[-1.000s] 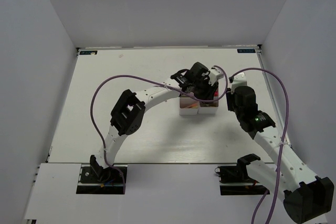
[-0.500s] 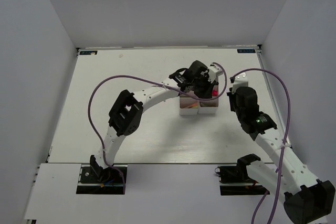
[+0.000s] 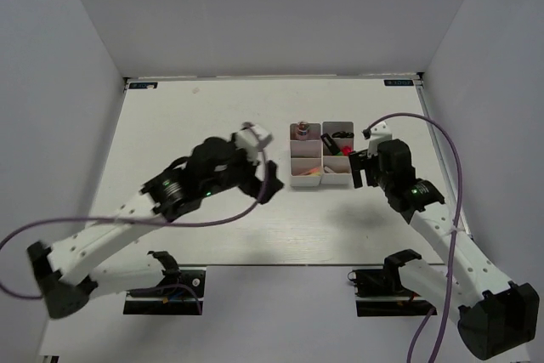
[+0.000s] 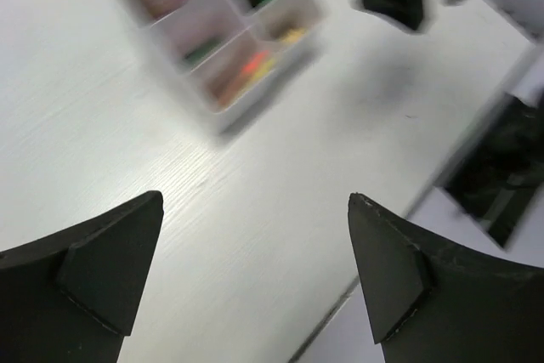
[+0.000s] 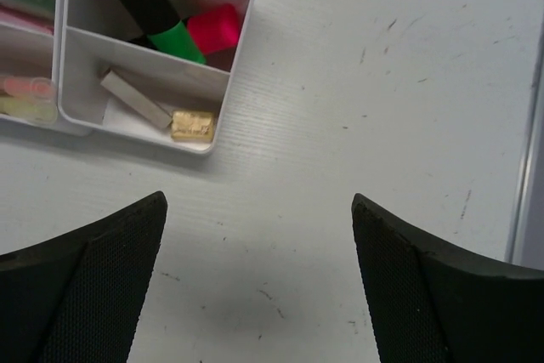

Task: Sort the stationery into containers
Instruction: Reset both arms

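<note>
Top view: bins (image 3: 307,180) sit right of centre on the worktop (image 3: 170,125), a two-by-three block with items in all six compartments; most are too small to identify here. Left pincer (image 3: 265,163) hangs over bare worktop just left of the bins, not touching them. Right pincer (image 3: 362,155) is just beside the bins' right wall, also apart from it. Left wrist view: fingers (image 4: 102,269) spread wide, nothing between them, only bare worktop below. The bins appear blurred at upper left with smears of green, orange and pink inside; contents cannot be told apart. A dark blurred shape at top right is the right pincer. Right wrist view: fingers (image 5: 85,286) spread wide and empty over bare worktop. The bins' corner shows at upper left. The nearest compartment holds a grey block (image 5: 136,99) and a tan block (image 5: 193,125), lying side by side and nearly touching. The compartment above holds a black-green marker (image 5: 153,6) with a pink marker (image 5: 214,27) touching its green end. At the left edge, cream and pink sticks (image 5: 25,95) lie in the neighbouring compartment.
</note>
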